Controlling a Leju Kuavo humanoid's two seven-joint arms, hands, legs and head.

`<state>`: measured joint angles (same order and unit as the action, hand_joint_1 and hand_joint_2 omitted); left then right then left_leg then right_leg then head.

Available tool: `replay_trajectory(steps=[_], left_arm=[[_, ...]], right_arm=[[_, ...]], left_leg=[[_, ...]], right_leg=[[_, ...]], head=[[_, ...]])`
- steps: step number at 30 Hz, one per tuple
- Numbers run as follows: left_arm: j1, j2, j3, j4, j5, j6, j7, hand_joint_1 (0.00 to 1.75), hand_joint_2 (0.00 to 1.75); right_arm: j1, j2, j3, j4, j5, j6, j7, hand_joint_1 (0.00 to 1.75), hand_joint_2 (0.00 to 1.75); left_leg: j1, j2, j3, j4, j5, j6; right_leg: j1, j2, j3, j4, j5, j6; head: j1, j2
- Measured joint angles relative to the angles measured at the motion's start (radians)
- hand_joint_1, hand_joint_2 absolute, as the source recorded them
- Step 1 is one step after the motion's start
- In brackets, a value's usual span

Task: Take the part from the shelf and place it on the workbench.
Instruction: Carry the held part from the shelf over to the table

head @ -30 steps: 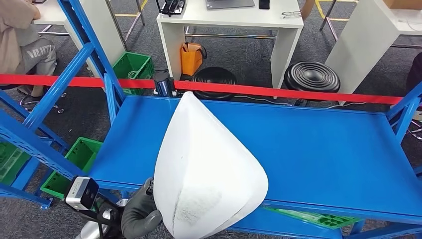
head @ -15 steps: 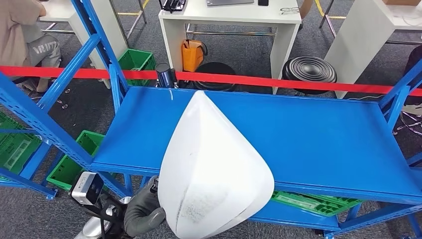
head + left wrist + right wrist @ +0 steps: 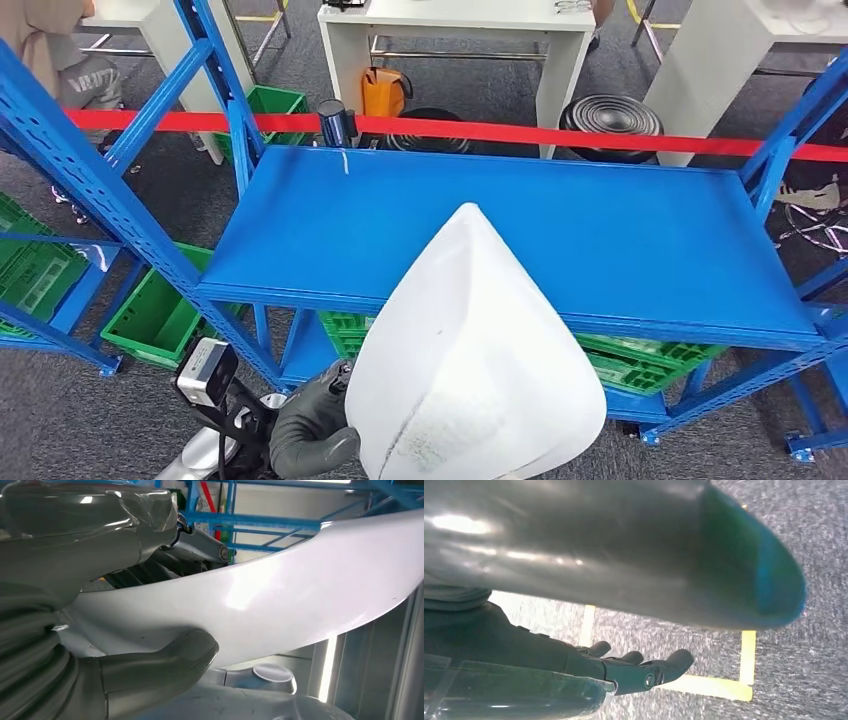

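Room: grey carpet floor (image 3: 470,90) with yellow tape lines, white desks at the far side and a red barrier tape (image 3: 560,135) stretched behind the racking.
Left hand: the grey-covered left hand (image 3: 315,435) comes up at the near edge in the head view, its thumb and fingers wrapped round the lower left rim of the part; in the left wrist view the thick grey thumb (image 3: 165,662) presses one face of the shell and the darker fingers (image 3: 195,545) lie against the other, so the grip is firm.
Part: a large white smooth plastic shell shaped like a pointed cone (image 3: 475,360), held up in the air with its tip pointing away from the robot; it hangs in front of the near edge of the shelf board, touching neither it nor any counter. A faint speckled patch marks its lower face.
Right hand: the dark right hand (image 3: 634,667) hangs over the carpet with its fingers stretched out straight and a little apart, holding nothing.
Shelf: a bright blue metal shelf board (image 3: 620,230) on blue uprights, lying just beyond the cone's tip.
Under the shelf: green plastic crates (image 3: 160,315) sit on the floor and on the lower level.
Further back: an orange container (image 3: 382,92) stands under the white desk (image 3: 450,15), with a black ribbed round stool (image 3: 610,113) beside it.
Far left: a seated person's trouser leg (image 3: 85,80).
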<state>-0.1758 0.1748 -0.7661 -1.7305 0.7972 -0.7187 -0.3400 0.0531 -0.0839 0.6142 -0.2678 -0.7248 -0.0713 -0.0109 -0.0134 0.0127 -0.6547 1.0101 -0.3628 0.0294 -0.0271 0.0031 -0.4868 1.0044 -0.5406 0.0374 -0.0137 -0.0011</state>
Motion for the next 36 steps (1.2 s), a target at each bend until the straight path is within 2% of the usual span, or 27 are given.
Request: replay_trajectory(steps=[2, 3, 4, 6, 7, 8, 9, 11, 13, 14, 15, 17, 18, 20, 21, 22, 23, 24, 26, 27, 28, 29, 31, 32, 33, 34, 36], left_arm=[[0.000, 0.001, -0.004, 0.000, 0.002, 0.002, 0.005, 1.75, 1.75], [-0.001, 0.002, -0.007, 0.000, 0.003, 0.004, 0.007, 1.75, 1.75], [-0.001, 0.003, -0.009, 0.000, 0.004, 0.006, 0.008, 1.75, 1.75], [-0.001, 0.003, -0.013, 0.000, 0.005, 0.013, 0.009, 1.75, 1.75], [-0.001, 0.004, -0.015, 0.000, 0.005, 0.016, 0.009, 1.75, 1.75], [-0.002, 0.004, -0.018, 0.000, 0.005, 0.020, 0.010, 1.75, 1.75], [-0.002, 0.004, -0.020, -0.001, 0.005, 0.023, 0.010, 1.75, 1.75], [-0.005, 0.004, -0.023, -0.003, 0.007, 0.025, 0.010, 1.75, 1.75], [-0.012, 0.005, -0.027, -0.007, 0.013, 0.025, 0.010, 1.75, 1.75], [-0.014, 0.006, -0.029, -0.009, 0.015, 0.023, 0.010, 1.75, 1.75], [-0.016, 0.006, -0.030, -0.010, 0.018, 0.021, 0.010, 1.75, 1.75], [-0.018, 0.008, -0.034, -0.011, 0.021, 0.017, 0.011, 1.75, 1.75], [-0.019, 0.009, -0.035, -0.011, 0.021, 0.015, 0.011, 1.75, 1.75], [-0.020, 0.011, -0.036, -0.011, 0.022, 0.012, 0.011, 1.75, 1.75], [-0.019, 0.012, -0.037, -0.010, 0.023, 0.011, 0.010, 1.75, 1.75], [-0.018, 0.014, -0.038, -0.009, 0.021, 0.011, 0.009, 1.75, 1.75], [-0.016, 0.016, -0.038, -0.008, 0.018, 0.011, 0.007, 1.75, 1.75], [-0.014, 0.018, -0.038, -0.007, 0.013, 0.012, 0.004, 1.75, 1.75], [-0.006, 0.023, -0.034, -0.005, 0.002, 0.017, -0.003, 1.75, 1.75], [-0.002, 0.025, -0.030, -0.004, -0.001, 0.019, -0.006, 1.75, 1.75], [0.003, 0.029, -0.026, -0.003, -0.004, 0.021, -0.009, 1.75, 1.75], [0.008, 0.032, -0.021, -0.001, -0.006, 0.021, -0.011, 1.75, 1.75], [0.020, 0.040, -0.013, 0.005, -0.011, 0.021, -0.014, 1.75, 1.75], [0.026, 0.043, -0.010, 0.008, -0.013, 0.021, -0.015, 1.75, 1.75], [0.031, 0.047, -0.007, 0.010, -0.013, 0.022, -0.015, 1.75, 1.75], [0.035, 0.050, -0.004, 0.012, -0.014, 0.022, -0.016, 1.75, 1.75], [0.039, 0.055, 0.002, 0.014, -0.014, 0.022, -0.012, 1.75, 1.75]], right_arm=[[0.003, 0.004, 0.004, -0.008, -0.001, 0.005, 0.004, 0.00, 0.00], [0.004, 0.005, 0.007, -0.012, -0.001, 0.008, 0.006, 0.00, 0.00], [0.003, 0.006, 0.011, -0.017, 0.000, 0.011, 0.008, 0.00, 0.00], [0.003, 0.006, 0.019, -0.023, 0.001, 0.015, 0.012, 0.00, 0.00], [0.004, 0.006, 0.024, -0.026, 0.001, 0.017, 0.014, 0.00, 0.00], [0.004, 0.006, 0.030, -0.028, 0.000, 0.019, 0.016, 0.00, 0.00], [0.004, 0.006, 0.035, -0.029, -0.002, 0.021, 0.017, 0.00, 0.00], [0.004, 0.008, 0.044, -0.033, -0.010, 0.025, 0.019, 0.00, 0.00], [0.004, 0.011, 0.050, -0.039, -0.021, 0.028, 0.019, 0.00, 0.00], [0.003, 0.012, 0.052, -0.042, -0.027, 0.027, 0.018, 0.00, 0.00], [0.004, 0.013, 0.054, -0.044, -0.033, 0.026, 0.018, 0.00, 0.00], [0.006, 0.014, 0.060, -0.048, -0.043, 0.020, 0.013, 0.00, 0.00], [0.007, 0.014, 0.062, -0.050, -0.045, 0.016, 0.010, 0.00, 0.00], [0.005, 0.015, 0.068, -0.052, -0.048, 0.010, 0.003, 0.00, 0.00], [0.003, 0.015, 0.070, -0.053, -0.048, 0.009, 0.000, 0.00, 0.00], [0.000, 0.016, 0.073, -0.052, -0.048, 0.008, -0.005, 0.00, 0.00], [-0.005, 0.016, 0.076, -0.051, -0.047, 0.009, -0.011, 0.00, 0.00], [-0.010, 0.016, 0.080, -0.049, -0.045, 0.010, -0.018, 0.00, 0.00], [-0.026, 0.016, 0.092, -0.044, -0.038, 0.015, -0.026, 0.00, 0.00], [-0.035, 0.016, 0.097, -0.043, -0.033, 0.017, -0.027, 0.00, 0.00], [-0.046, 0.016, 0.103, -0.041, -0.028, 0.019, -0.026, 0.00, 0.00], [-0.056, 0.017, 0.109, -0.040, -0.023, 0.021, -0.024, 0.00, 0.00], [-0.070, 0.019, 0.121, -0.037, -0.016, 0.026, -0.019, 0.00, 0.00], [-0.073, 0.021, 0.125, -0.035, -0.015, 0.028, -0.016, 0.00, 0.00], [-0.075, 0.022, 0.128, -0.033, -0.016, 0.029, -0.014, 0.00, 0.00], [-0.077, 0.024, 0.130, -0.032, -0.017, 0.029, -0.011, 0.00, 0.00], [-0.082, 0.025, 0.131, -0.031, -0.019, 0.027, -0.003, 0.00, 0.00]], left_leg=[[0.006, -0.004, -0.009, 0.012, -0.018, -0.012], [0.009, -0.006, -0.017, 0.037, -0.054, -0.019], [0.012, -0.009, -0.029, 0.083, -0.108, -0.027], [0.019, -0.009, -0.051, 0.208, -0.204, -0.039], [0.021, -0.009, -0.053, 0.259, -0.221, -0.041], [0.023, -0.009, -0.041, 0.281, -0.214, -0.042], [0.024, -0.009, -0.014, 0.269, -0.192, -0.040], [0.023, -0.012, 0.090, 0.146, -0.155, -0.027], [0.017, -0.017, 0.185, 0.007, -0.163, -0.013], [0.012, -0.018, 0.207, -0.029, -0.172, -0.006], [0.007, -0.018, 0.210, -0.040, -0.170, -0.001], [0.007, -0.015, 0.196, -0.052, -0.143, 0.015], [0.008, -0.012, 0.184, -0.059, -0.126, 0.024], [0.008, -0.008, 0.154, -0.065, -0.095, 0.034], [0.007, -0.007, 0.137, -0.064, -0.081, 0.035], [0.006, -0.007, 0.118, -0.062, -0.067, 0.034], [0.005, -0.006, 0.100, -0.059, -0.053, 0.032], [0.006, -0.005, 0.079, -0.055, -0.040, 0.029], [0.007, -0.003, 0.039, -0.039, -0.020, 0.020], [0.006, -0.002, 0.021, -0.027, -0.014, 0.015], [0.005, -0.001, 0.007, -0.016, -0.007, 0.009], [0.004, 0.001, -0.002, -0.008, 0.000, 0.003], [0.007, 0.002, -0.012, -0.007, 0.020, -0.009], [0.011, 0.000, -0.017, -0.004, 0.015, -0.015], [0.014, -0.002, -0.024, 0.011, -0.009, -0.022], [0.017, -0.005, -0.034, 0.045, -0.053, -0.029], [0.022, -0.008, -0.058, 0.166, -0.160, -0.042]], right_leg=[[-0.003, -0.003, -0.013, -0.002, 0.016, -0.019], [-0.006, -0.005, -0.022, -0.003, 0.027, -0.027], [-0.007, -0.006, -0.033, -0.002, 0.038, -0.033], [-0.005, -0.007, -0.058, -0.001, 0.063, -0.037], [-0.005, -0.007, -0.072, 0.000, 0.075, -0.036], [-0.004, -0.007, -0.087, 0.001, 0.086, -0.034], [-0.004, -0.007, -0.100, 0.001, 0.096, -0.032], [-0.003, -0.006, -0.119, 0.001, 0.115, -0.027], [-0.002, -0.005, -0.128, -0.001, 0.133, -0.016], [-0.004, -0.005, -0.129, -0.003, 0.141, -0.008], [-0.006, -0.006, -0.130, -0.007, 0.151, 0.000], [-0.007, -0.006, -0.139, -0.001, 0.149, 0.006], [-0.006, -0.006, -0.150, 0.019, 0.126, 0.002], [-0.003, -0.006, -0.185, 0.116, 0.035, -0.016], [-0.004, -0.005, -0.201, 0.181, -0.006, -0.020], [-0.004, -0.005, -0.210, 0.241, -0.029, -0.016], [-0.005, -0.005, -0.208, 0.278, -0.026, -0.004], [-0.006, -0.005, -0.190, 0.285, -0.005, 0.010], [-0.010, -0.005, -0.105, 0.198, 0.036, 0.031], [-0.010, -0.005, -0.050, 0.123, 0.032, 0.031], [-0.008, -0.004, -0.008, 0.058, 0.017, 0.025], [-0.006, -0.003, 0.016, 0.014, 0.000, 0.017], [-0.003, -0.004, 0.013, -0.009, -0.005, -0.002], [-0.003, -0.005, 0.004, -0.009, 0.005, -0.011], [-0.005, -0.007, -0.005, -0.009, 0.017, -0.020], [-0.007, -0.009, -0.016, -0.010, 0.030, -0.027], [-0.005, -0.011, -0.042, -0.009, 0.056, -0.033]], head=[[0.001, 0.000], [0.001, 0.000], [0.000, 0.000], [-0.001, 0.000], [-0.001, 0.000], [-0.002, 0.000], [-0.002, 0.000], [-0.002, 0.000], [-0.001, 0.000], [-0.001, 0.000], [-0.002, 0.000], [-0.002, 0.000], [0.000, 0.000], [0.004, 0.000], [0.006, 0.000], [0.006, 0.000], [0.006, 0.000], [0.007, 0.000], [0.007, 0.000], [0.007, 0.000], [0.006, 0.000], [0.005, 0.000], [0.003, 0.000], [0.004, 0.000], [0.003, 0.000], [0.002, 0.000], [0.000, 0.000]])
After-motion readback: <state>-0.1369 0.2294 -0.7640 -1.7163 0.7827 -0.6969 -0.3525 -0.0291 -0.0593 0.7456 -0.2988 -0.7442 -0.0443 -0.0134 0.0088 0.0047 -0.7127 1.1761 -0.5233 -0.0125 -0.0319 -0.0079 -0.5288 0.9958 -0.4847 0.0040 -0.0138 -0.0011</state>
